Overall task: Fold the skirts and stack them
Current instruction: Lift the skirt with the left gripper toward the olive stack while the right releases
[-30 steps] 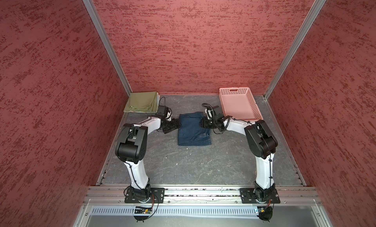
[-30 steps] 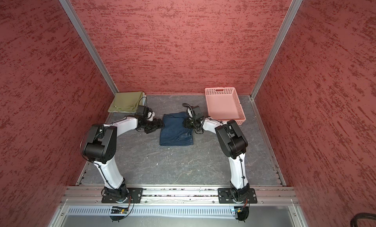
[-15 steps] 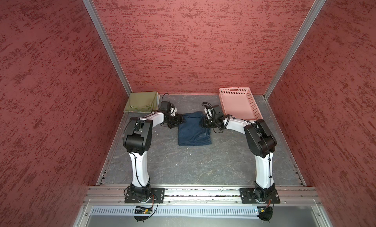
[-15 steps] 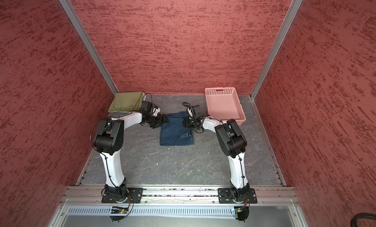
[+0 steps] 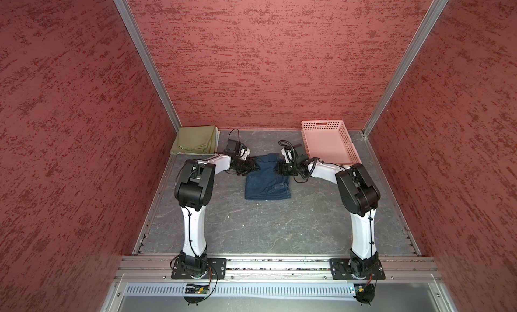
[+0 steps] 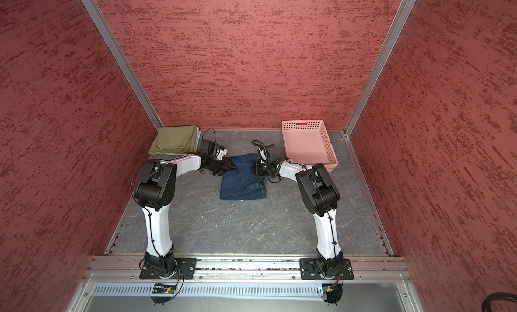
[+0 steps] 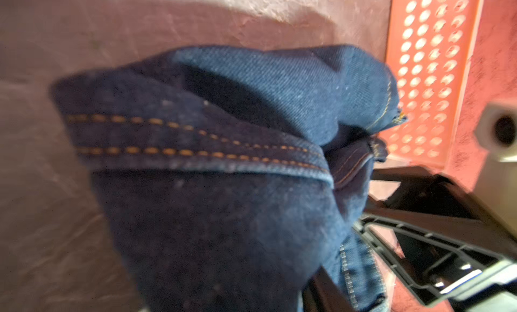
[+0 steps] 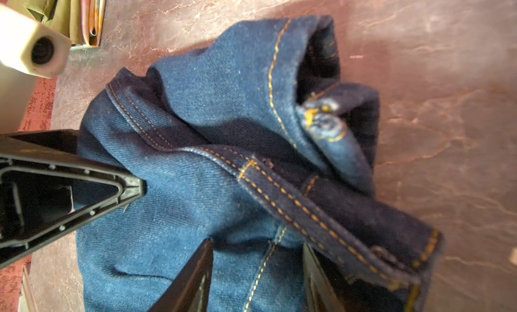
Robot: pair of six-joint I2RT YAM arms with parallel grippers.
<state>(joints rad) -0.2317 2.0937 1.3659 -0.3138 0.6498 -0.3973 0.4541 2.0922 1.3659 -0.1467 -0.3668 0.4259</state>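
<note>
A folded dark blue denim skirt [image 5: 267, 182] [image 6: 243, 182] lies mid-table in both top views. My left gripper [image 5: 250, 165] [image 6: 230, 165] sits at its far left corner, closing on bunched denim [image 7: 223, 212] that hides most of its jaws; only one finger [image 7: 321, 293] shows. My right gripper [image 5: 278, 168] [image 6: 255, 168] holds the far right corner, and in the right wrist view that right gripper [image 8: 257, 268] is half open around a fold of denim [image 8: 223, 114]. The olive-green skirt [image 5: 195, 140] [image 6: 174, 140] lies folded in the far left corner on top of the floral skirt [image 8: 95, 17], of which only an edge shows.
A pink perforated basket [image 5: 321, 124] [image 6: 302, 124] [image 7: 425, 73] stands at the far right, close behind my right wrist. Red walls close in the grey table [image 5: 265, 229] on three sides. Both arm bases stand on the front rail.
My left gripper has moved right from beside the skirt onto its far left corner, and its jaws are closing. The right arm has not moved.
</note>
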